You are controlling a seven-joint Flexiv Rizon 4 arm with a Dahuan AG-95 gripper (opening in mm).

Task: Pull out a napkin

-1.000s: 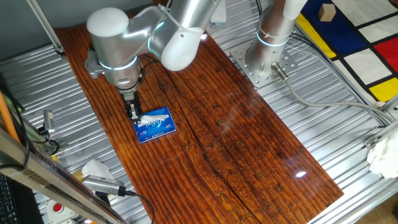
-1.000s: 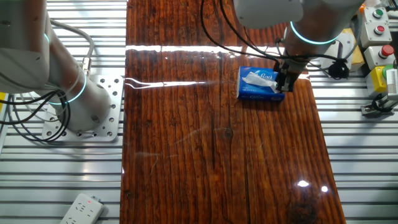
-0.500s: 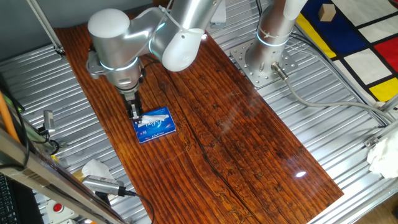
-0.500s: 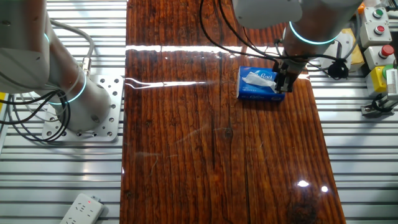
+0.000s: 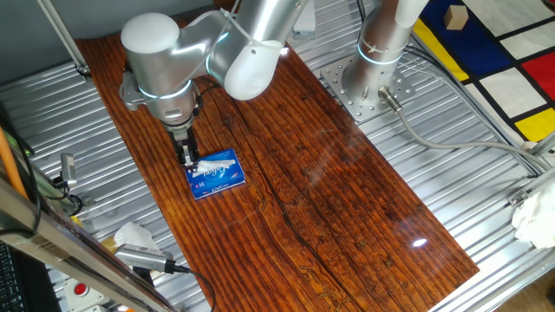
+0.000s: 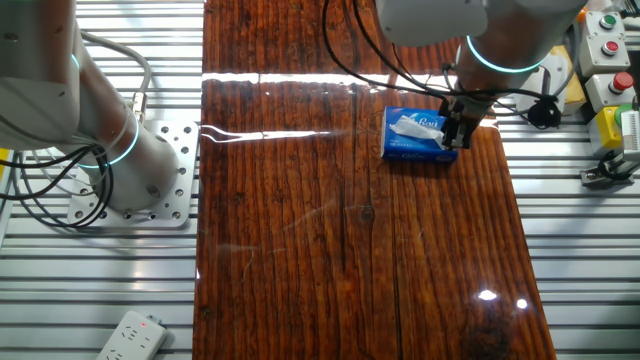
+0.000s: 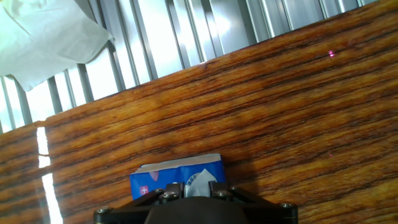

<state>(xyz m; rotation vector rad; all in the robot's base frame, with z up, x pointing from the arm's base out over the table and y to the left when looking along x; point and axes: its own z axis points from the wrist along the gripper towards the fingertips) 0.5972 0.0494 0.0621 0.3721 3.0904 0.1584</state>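
With the gripper (image 5: 187,159) down at the end of the small blue rectangular tissue pack with white print (image 5: 217,175), the thin white paper napkin (image 5: 214,162) sits poking out of the pack's top and lying flat along it, toward the fingers. Finger gap looks narrow in both fixed views, tips at the napkin's near end, but I cannot tell whether they actually pinch paper or just sit beside it. The hand view is no help: the gripper body blocks the tips, only the pack's far edge (image 7: 177,174) and the napkin's white end show.

Risks as I judge them:
- Grip on too little paper: the corner tears or slips free on the lift, napkin stays in.
- The pack is light and loose on the dark wooden tabletop (image 5: 329,182), nothing holding it. If the napkin binds in the slot, the whole pack comes up with it or drags.
- Fingers catching the pack's wrapper along with the paper: same result, pack lifts.
- Pack lies near the board's edge (image 6: 500,170) by the ribbed metal surround, so a sideways drag could push it off the wood.
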